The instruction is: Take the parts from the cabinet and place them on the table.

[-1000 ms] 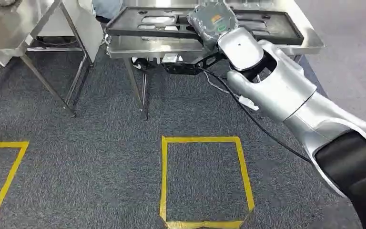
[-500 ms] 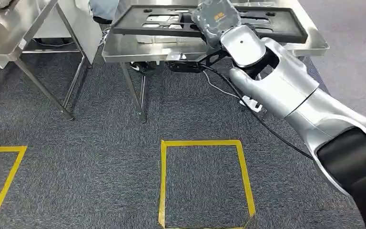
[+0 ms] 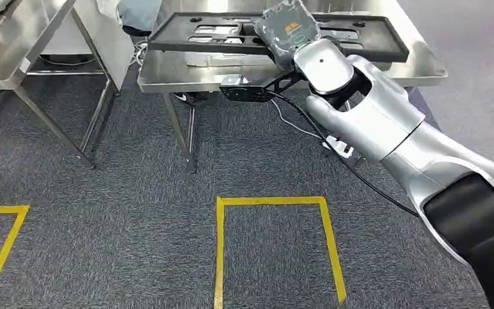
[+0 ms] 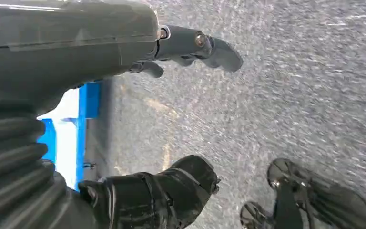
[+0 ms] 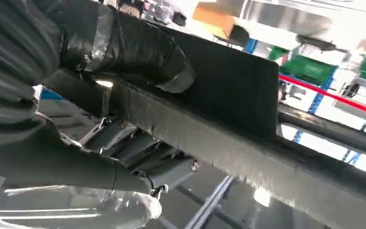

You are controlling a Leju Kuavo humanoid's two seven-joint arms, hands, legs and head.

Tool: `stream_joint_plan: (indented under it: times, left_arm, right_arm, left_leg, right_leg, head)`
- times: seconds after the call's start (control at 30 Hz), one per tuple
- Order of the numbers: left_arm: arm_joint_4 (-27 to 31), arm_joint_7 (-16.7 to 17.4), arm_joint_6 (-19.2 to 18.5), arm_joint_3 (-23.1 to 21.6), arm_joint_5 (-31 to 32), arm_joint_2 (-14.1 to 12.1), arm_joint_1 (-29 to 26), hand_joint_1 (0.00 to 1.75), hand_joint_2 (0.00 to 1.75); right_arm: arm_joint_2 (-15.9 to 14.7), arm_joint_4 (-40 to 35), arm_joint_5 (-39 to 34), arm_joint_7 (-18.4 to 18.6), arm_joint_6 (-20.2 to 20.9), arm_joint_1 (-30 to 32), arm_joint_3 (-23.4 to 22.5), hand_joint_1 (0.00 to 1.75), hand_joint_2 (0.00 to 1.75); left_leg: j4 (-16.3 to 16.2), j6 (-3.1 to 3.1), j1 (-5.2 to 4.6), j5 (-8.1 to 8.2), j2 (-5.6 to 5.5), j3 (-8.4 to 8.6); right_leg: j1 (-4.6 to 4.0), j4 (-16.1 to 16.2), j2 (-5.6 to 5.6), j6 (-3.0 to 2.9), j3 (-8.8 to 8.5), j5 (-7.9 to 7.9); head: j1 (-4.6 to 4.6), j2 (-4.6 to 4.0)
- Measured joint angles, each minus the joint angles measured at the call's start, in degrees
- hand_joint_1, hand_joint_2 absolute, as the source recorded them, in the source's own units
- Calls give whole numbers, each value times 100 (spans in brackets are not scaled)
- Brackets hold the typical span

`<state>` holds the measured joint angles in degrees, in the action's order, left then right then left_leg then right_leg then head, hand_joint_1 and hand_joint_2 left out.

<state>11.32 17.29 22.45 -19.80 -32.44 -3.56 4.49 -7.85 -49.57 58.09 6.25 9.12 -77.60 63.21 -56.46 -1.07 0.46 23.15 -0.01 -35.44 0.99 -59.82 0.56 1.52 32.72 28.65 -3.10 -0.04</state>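
A long black frame-like part (image 3: 186, 40) lies over the steel table (image 3: 167, 74) at the top of the head view. My right hand (image 3: 287, 29), in a grey cover, grips the part near its middle on the near edge. From the right wrist, the thumb (image 5: 138, 52) presses on the part's dark flat face (image 5: 228, 90), with the other fingers beneath its edge. Whether the part rests on the table top I cannot tell. My left hand (image 4: 76, 47) hangs over the grey carpet with fingers apart and nothing in it.
A second steel table (image 3: 6, 58) stands at the left with slanted legs. A yellow tape square (image 3: 270, 201) marks the carpet in front of me. A black cable (image 3: 334, 154) runs along my right arm. A person in blue (image 3: 138, 13) is behind the table.
The whole picture has shifted: the table and the floor tape sit lower in the frame, so the camera moved. My right hand keeps its hold on the black part.
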Motion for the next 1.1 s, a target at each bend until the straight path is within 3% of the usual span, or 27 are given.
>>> stream_joint_plan:
  times: [0.03,0.1,0.13,0.17,0.2,0.27,0.3,0.33,0.43,0.5,0.53,0.63,0.67,0.7,0.73,0.8,0.87,0.93,0.97,1.0,1.03,1.1]
  left_arm:
    - [0,-2,0,-2,-2,0,3,0,175]
    - [2,-11,0,-11,0,0,20,0,175]
    - [0,-13,0,-15,0,0,24,0,175]
    - [0,-18,0,-20,0,0,23,0,175]
    - [0,-20,-2,-20,0,0,15,0,175]
    - [0,-22,-2,-20,0,2,-4,0,175]
    - [0,-26,-4,-20,0,4,-13,0,175]
    - [0,-26,-7,-20,0,4,10,0,175]
    - [0,-31,-4,-26,4,4,11,0,175]
    - [0,-35,-4,-26,4,6,8,0,175]
    - [0,-35,-4,-26,4,9,-2,0,175]
    - [0,-37,-20,-28,2,7,26,0,175]
    - [0,-35,-28,-28,2,7,23,0,175]
    - [0,-35,-53,-28,2,9,19,0,175]
    - [0,-31,-70,-28,2,9,5,0,175]
    - [0,-17,-90,-28,2,-4,-4,0,175]
    - [-2,-9,-105,-31,2,-20,-8,0,175]
    - [-2,-7,-116,-44,2,-24,24,0,175]
    - [-2,-2,-125,-54,2,-26,30,0,175]
    - [-2,2,-125,-59,2,-24,15,0,175]
    - [-2,9,-127,-63,2,-26,1,0,175]
    - [-2,9,-125,-72,2,-24,16,0,175]
  right_arm:
    - [-9,0,-2,7,0,-15,0,175,175]
    - [-15,0,0,4,-2,15,0,175,175]
    - [-20,2,-2,2,0,58,2,175,175]
    - [-28,4,-2,2,0,89,2,175,175]
    - [-37,7,-2,2,0,100,2,175,175]
    - [-39,7,-2,7,-2,86,0,175,175]
    - [-41,7,-2,7,-2,84,0,175,175]
    - [-46,4,-2,4,-5,62,4,175,175]
    - [-52,4,-9,-2,-7,91,4,175,175]
    - [-68,4,-9,13,-9,80,2,175,175]
    - [-68,4,-9,15,-11,69,0,175,175]
    - [-66,4,-9,15,-5,52,2,175,175]
    - [-66,4,-9,15,0,75,2,175,175]
    - [-66,4,-11,18,4,108,2,175,175]
    - [-63,4,-9,24,11,139,4,175,175]
    - [-52,4,-9,40,13,146,4,175,175]
    - [-46,0,-9,53,17,119,9,175,175]
    - [-39,2,-9,57,19,155,9,175,175]
    - [-33,0,-9,57,19,154,9,175,175]
    - [-26,-4,-6,59,17,162,9,175,175]
    - [-26,-4,-6,61,17,139,9,175,175]
    - [-26,-2,-4,83,24,102,9,175,175]
  left_leg:
    - [2,-42,-3,27,3,25]
    - [-14,-90,-10,93,4,83]
    - [-25,-92,-12,134,-2,115]
    - [-45,-86,-11,179,-13,149]
    - [-72,-74,-10,236,-31,196]
    - [-150,-46,-9,358,-43,281]
    - [-196,-13,-8,442,-44,292]
    - [-270,37,-55,483,-49,247]
    - [-205,117,-21,511,-41,270]
    - [-231,175,-11,584,-39,311]
    - [-455,213,-8,681,-29,229]
    - [-1772,274,15,1125,-26,-543]
    - [-2024,277,15,1109,-26,-749]
    - [-1954,272,14,900,-27,-816]
    - [-1591,253,13,553,-27,-716]
    - [-530,169,-4,-157,-27,-357]
    - [-218,75,-84,-73,-27,-207]
    - [-174,33,-99,14,-19,-189]
    - [-121,7,-93,14,-19,-142]
    - [-20,-8,-6,-6,-1,-41]
    - [22,-31,-26,11,-3,23]
    - [5,-96,-33,72,6,81]
  right_leg:
    - [-11,-361,-4,-5,191,154]
    - [-11,-1330,-1,13,782,448]
    - [-8,-1622,-2,22,1023,448]
    - [-4,-1612,-3,25,1115,299]
    - [6,-1334,-7,17,1070,20]
    - [12,-427,-28,-9,768,-598]
    - [-1,-97,-48,-46,646,-671]
    - [-28,-11,-48,-55,595,-611]
    - [-70,-46,-14,-155,622,-553]
    - [4,18,-1,-201,549,-541]
    - [7,28,9,-232,499,-515]
    - [8,29,14,-259,418,-433]
    - [5,29,15,-258,372,-396]
    - [2,30,16,-256,303,-351]
    - [-4,30,16,-252,215,-296]
    - [-2,45,16,-234,86,-202]
    - [-20,56,36,-180,89,-174]
    - [-2,97,27,-121,86,-157]
    - [-15,130,27,-84,45,-146]
    - [-16,96,-1,-57,59,-106]
    - [-32,-82,-19,-38,116,-49]
    - [-31,-956,-23,-30,626,249]
  head:
    - [15,0]
    - [19,0]
    - [19,0]
    - [26,0]
    - [26,0]
    - [24,0]
    - [19,0]
    - [10,0]
    - [-11,0]
    - [-14,0]
    - [-39,0]
    - [-53,0]
    - [-53,0]
    - [-53,0]
    - [-51,0]
    - [-48,0]
    - [-51,0]
    - [-49,0]
    - [-57,0]
    - [-40,0]
    - [-20,0]
    - [-14,0]
